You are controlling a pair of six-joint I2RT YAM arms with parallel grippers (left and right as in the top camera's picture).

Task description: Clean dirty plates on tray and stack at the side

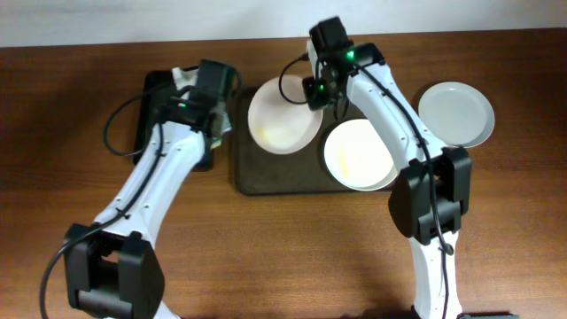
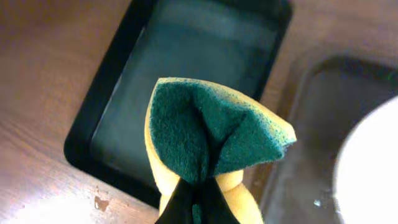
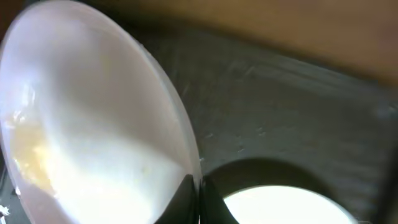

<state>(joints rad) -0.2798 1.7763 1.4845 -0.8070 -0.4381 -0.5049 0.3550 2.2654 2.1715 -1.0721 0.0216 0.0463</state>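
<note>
Plates are sitting in three spots: the first plate (image 1: pixel 282 120) is hanging tilted over the far left part of the brown tray (image 1: pixel 266 177), smeared face facing upward, with my right gripper (image 1: pixel 324 92) pinching its right rim; the second plate (image 1: pixel 357 155) is lying flat on the tray's right half, and the third plate (image 1: pixel 455 113) is resting flat on the wooden table (image 1: pixel 71 177), apart from the tray. I am seeing a pale wall (image 1: pixel 133 18) running behind the table, the tray's long axis running left to right, and my left gripper (image 2: pixel 191 202) clamping a green-and-yellow sponge (image 2: pixel 211 134) over the black tray (image 2: pixel 186 56) beside it
</note>
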